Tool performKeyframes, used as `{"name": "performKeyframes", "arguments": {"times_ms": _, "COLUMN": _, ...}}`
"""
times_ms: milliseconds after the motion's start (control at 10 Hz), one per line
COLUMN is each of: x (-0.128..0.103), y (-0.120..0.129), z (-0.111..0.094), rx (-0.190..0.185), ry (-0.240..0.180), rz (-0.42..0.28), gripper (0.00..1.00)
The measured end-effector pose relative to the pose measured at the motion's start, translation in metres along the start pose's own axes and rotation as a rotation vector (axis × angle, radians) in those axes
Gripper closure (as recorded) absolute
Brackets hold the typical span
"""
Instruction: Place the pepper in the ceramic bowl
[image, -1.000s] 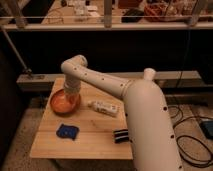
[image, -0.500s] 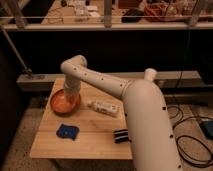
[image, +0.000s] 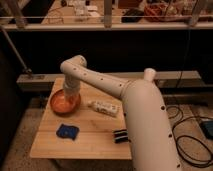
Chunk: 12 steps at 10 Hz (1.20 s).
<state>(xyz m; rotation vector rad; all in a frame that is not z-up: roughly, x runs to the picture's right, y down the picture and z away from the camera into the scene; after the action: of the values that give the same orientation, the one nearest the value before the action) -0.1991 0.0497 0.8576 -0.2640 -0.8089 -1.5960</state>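
The ceramic bowl (image: 63, 102) is a round orange-brown dish at the left of the wooden table (image: 90, 135). My arm reaches from the lower right across the table, and the gripper (image: 70, 96) hangs straight over the bowl's right part, low above its inside. I cannot make out the pepper on its own; the bowl's inside is all orange under the gripper.
A white tube (image: 103, 107) lies on its side just right of the bowl. A blue object (image: 67, 131) lies near the front left. A small dark striped object (image: 120, 135) sits at the front, next to my arm. A dark railing and ledge run behind the table.
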Motion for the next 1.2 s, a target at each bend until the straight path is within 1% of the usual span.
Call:
{"name": "performKeyframes", "arguments": {"times_ms": 600, "x": 0.0004, "y": -0.0014, "z": 0.0022, "rx": 0.000, "ry": -0.003, "rz": -0.011, "gripper": 0.78}}
{"name": "performKeyframes", "arguments": {"times_ms": 700, "x": 0.0005, "y": -0.0020, "z": 0.0022, "rx": 0.000, "ry": -0.003, "rz": -0.013, "gripper": 0.76}}
{"name": "performKeyframes", "arguments": {"times_ms": 800, "x": 0.0003, "y": -0.0020, "z": 0.0025, "rx": 0.000, "ry": -0.004, "rz": -0.016, "gripper": 0.69}}
{"name": "performKeyframes", "arguments": {"times_ms": 900, "x": 0.0001, "y": -0.0022, "z": 0.0031, "rx": 0.000, "ry": -0.005, "rz": -0.018, "gripper": 0.66}}
{"name": "performKeyframes", "arguments": {"times_ms": 1200, "x": -0.0005, "y": -0.0026, "z": 0.0040, "rx": 0.000, "ry": -0.006, "rz": -0.023, "gripper": 0.66}}
